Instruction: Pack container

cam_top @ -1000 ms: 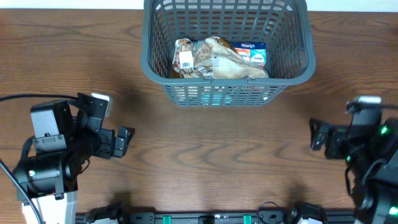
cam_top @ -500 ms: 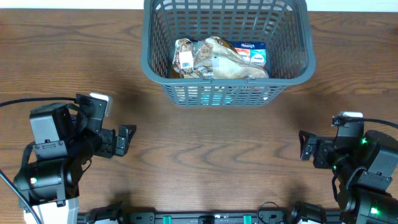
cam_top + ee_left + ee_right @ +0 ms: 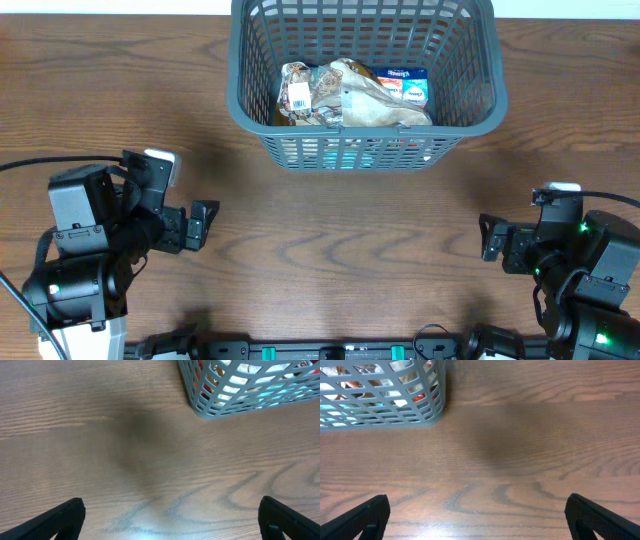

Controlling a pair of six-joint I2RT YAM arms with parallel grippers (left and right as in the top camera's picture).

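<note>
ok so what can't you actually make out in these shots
- Large dark grey slotted plastic basket: far rim cut off by the top edge overhead; each wrist view catches only a corner.
- Crumpled printed packets inside: overlapping, so their count and anything beneath is hidden; print too small to read.
- Left gripper and right gripper: only open fingertips show at the wrist views' bottom corners; the rest is cut off.
</note>
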